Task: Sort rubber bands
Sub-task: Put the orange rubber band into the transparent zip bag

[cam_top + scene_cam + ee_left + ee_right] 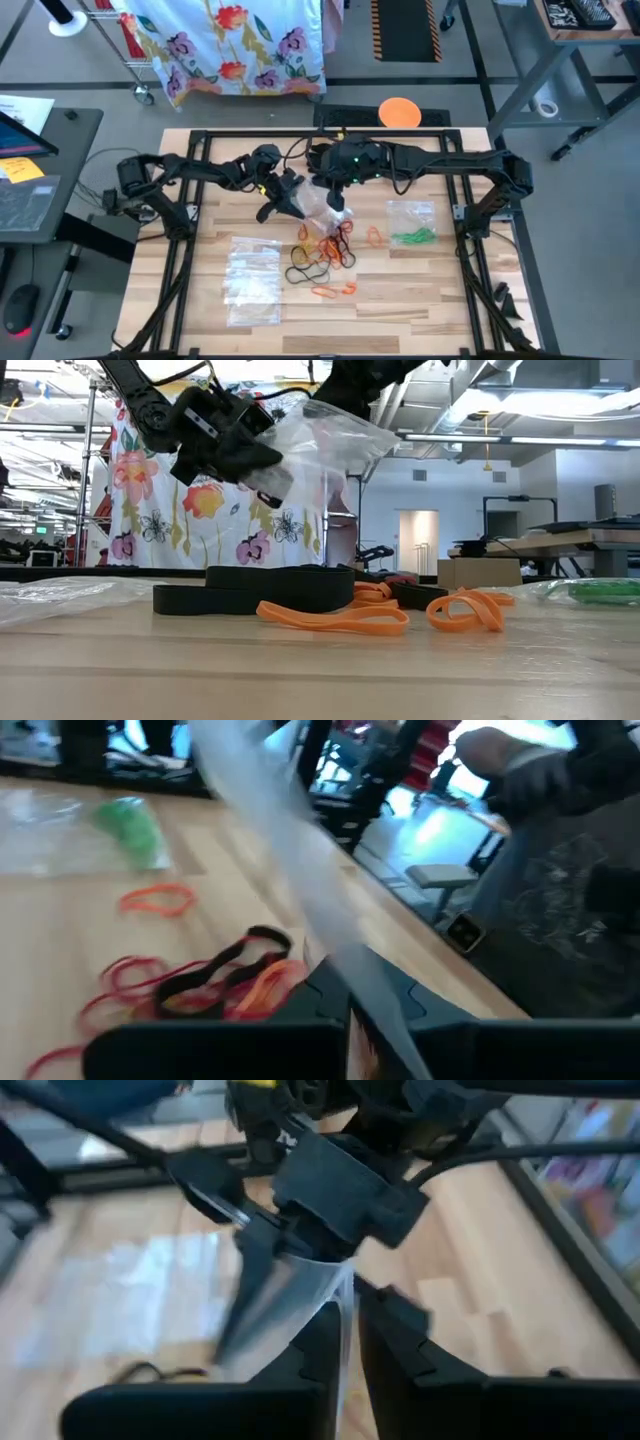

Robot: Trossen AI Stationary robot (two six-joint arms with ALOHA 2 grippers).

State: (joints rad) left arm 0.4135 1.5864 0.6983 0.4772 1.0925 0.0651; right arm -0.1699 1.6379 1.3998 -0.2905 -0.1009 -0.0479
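Note:
A loose pile of rubber bands (325,250), orange, red and black, lies on the wooden table; the low view shows orange (335,620) and black (270,595) loops lying flat. A single orange band (155,900) lies apart. Above the pile hangs a clear plastic bag (320,205), held between both grippers at the table's middle. My left gripper (285,200) comes in from the left and is shut on it. My right gripper (335,192) comes in from the far right and is slightly open around it. A second clear bag (412,225) holding green bands lies flat to the right. My left gripper pinches an edge of the clear bag (345,985) between its two fingers, coming nearly level from the table's left. The bag is lifted clear of the table and stretches away from the fingers as a crumpled sheet (320,435). My right gripper has the bag's opposite edge (345,1295) in the narrow gap between its two fingers, slanting down from the far right. The film runs from there toward the left gripper's fingers (255,1240). One layer or several, I cannot tell.
Empty clear bags (250,280) lie flat at the near left of the table. A black metal frame (185,250) borders the tabletop. An orange disc (400,110) lies on the floor beyond the far edge. Bare wood shows at the near right.

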